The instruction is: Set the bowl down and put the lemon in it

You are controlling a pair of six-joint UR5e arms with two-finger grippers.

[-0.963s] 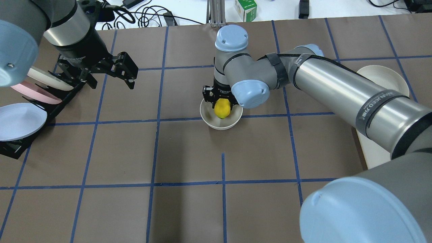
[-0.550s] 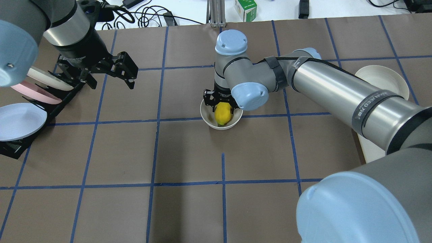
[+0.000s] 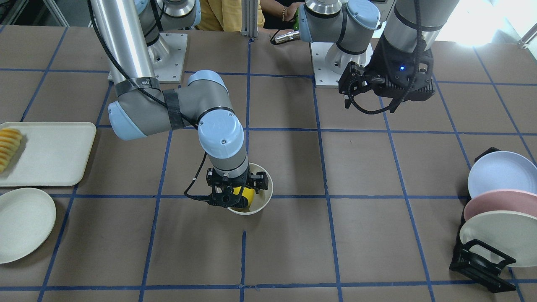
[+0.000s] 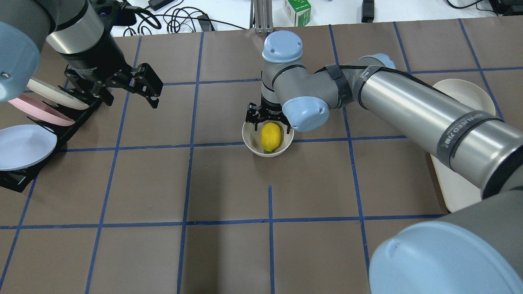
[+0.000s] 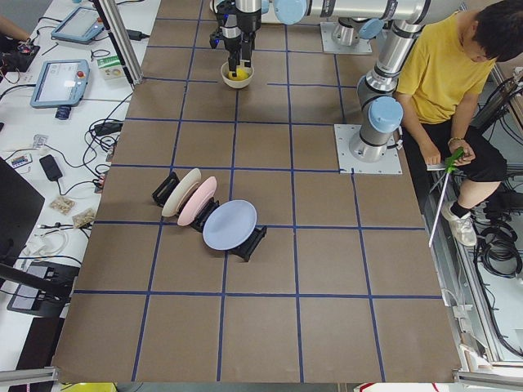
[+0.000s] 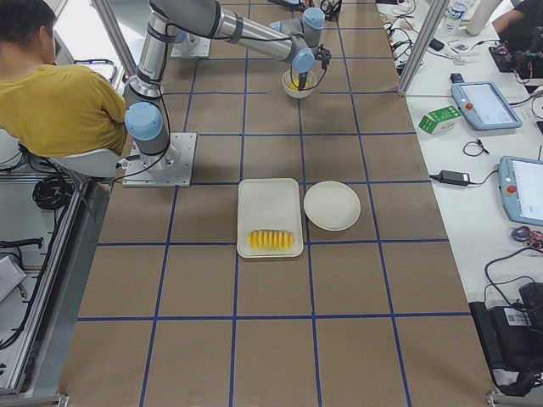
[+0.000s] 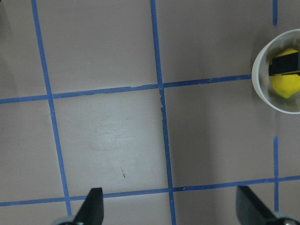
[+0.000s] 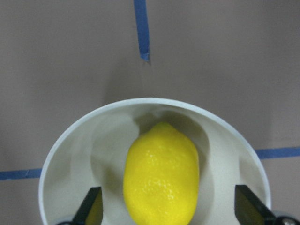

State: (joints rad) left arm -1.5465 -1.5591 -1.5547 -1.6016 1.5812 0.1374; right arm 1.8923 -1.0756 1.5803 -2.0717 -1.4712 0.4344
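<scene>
The off-white bowl [image 4: 250,145] stands on the brown table near its middle. The yellow lemon [image 4: 270,136] lies inside it, touching neither finger. My right gripper [image 4: 269,121] is open just above the bowl, its fingers [image 8: 91,207] spread to either side of the lemon [image 8: 161,176] over the bowl's rim [image 8: 75,140]. In the front view the right gripper [image 3: 237,193] hides part of the bowl [image 3: 266,184]. My left gripper [image 4: 131,100] is open and empty, well above the table to the left, and its wrist view shows the bowl [image 7: 259,86] at the far right.
A black rack with three plates [image 4: 24,122] stands at the left edge under my left arm. A white tray [image 3: 46,153] with a ridged bread roll and a flat off-white plate [image 3: 23,222] lie on my right side. A green carton [image 4: 297,11] stands beyond the table.
My right gripper lowered the lemon into the bowl and opened; the lemon now lies free in the bowl. My left arm shifted slightly to the left.
</scene>
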